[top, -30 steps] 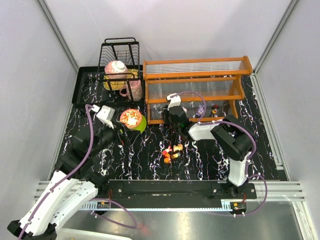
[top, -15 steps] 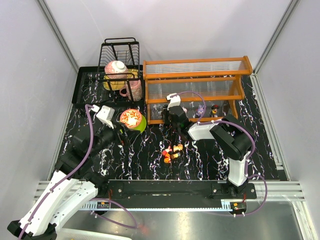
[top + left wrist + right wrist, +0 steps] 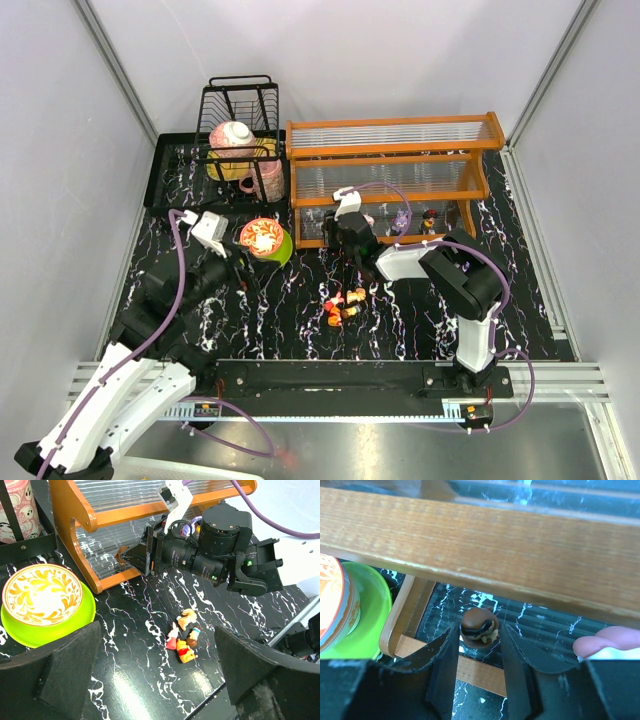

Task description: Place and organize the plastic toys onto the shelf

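Note:
The orange-framed shelf (image 3: pixel 390 150) stands at the back right. My right gripper (image 3: pixel 479 630) reaches into its bottom tier, jaws open on either side of a brown toy (image 3: pixel 479 625) that rests on the ribbed panel, with a thin gap at the right finger. A pink toy (image 3: pixel 610 640) lies further right. From above, the right gripper (image 3: pixel 345 228) is at the shelf's lower left, with purple (image 3: pixel 402 218) and dark (image 3: pixel 430 218) toys on the same tier. Several toys (image 3: pixel 184 637) lie clustered on the table (image 3: pixel 345 303). My left gripper (image 3: pixel 162 680) hovers open above the table, empty.
A red patterned bowl on a green plate (image 3: pixel 265 240) sits left of the shelf, close to the right gripper and seen in the right wrist view (image 3: pixel 350 610). A black wire dish rack (image 3: pixel 240 110) with a pink cup (image 3: pixel 20 505) stands at the back left.
The right jaws have spread apart around the brown toy, letting it rest on the bottom tier. Neither arm has visibly shifted.

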{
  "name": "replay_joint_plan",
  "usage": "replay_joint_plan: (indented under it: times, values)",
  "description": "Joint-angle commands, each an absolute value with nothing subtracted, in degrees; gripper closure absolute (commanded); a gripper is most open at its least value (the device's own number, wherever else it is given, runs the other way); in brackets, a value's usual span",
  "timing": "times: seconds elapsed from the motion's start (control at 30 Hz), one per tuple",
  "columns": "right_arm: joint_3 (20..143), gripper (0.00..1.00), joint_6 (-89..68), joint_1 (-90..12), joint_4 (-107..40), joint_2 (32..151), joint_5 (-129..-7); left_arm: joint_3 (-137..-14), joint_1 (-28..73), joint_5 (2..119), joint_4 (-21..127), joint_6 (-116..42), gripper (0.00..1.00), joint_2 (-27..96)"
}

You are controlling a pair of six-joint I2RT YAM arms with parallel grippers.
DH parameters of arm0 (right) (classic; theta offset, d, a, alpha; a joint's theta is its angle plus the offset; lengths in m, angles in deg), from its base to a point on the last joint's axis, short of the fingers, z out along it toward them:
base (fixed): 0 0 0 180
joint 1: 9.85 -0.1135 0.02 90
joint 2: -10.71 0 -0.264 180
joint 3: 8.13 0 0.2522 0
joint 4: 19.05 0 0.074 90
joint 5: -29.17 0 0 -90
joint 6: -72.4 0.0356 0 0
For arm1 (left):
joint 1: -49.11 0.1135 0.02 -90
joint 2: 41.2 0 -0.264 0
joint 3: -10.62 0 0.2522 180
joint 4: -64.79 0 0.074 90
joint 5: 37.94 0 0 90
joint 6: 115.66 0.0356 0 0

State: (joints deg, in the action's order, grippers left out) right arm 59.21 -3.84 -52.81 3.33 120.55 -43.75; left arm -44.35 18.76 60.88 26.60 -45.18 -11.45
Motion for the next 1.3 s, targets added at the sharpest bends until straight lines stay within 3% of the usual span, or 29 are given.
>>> replay_joint_plan:
  times: [0.0, 0.77, 1.27]
  values:
    - [59.6, 0.55, -3.71, -52.48, 4.28, 121.36, -42.37, -45.42, 19.05, 61.12, 27.91, -45.34, 0.01, -12.46]
    - [58.98, 0.42, -2.13, -52.48, 4.02, 117.15, -42.02, -45.68, 19.05, 60.33, 27.56, -45.61, 0.01, -13.08]
    - [53.37, 0.37, 3.23, -52.48, 1.38, 104.94, -45.8, -46.64, 19.05, 59.36, 27.56, -45.78, 0.01, -12.64]
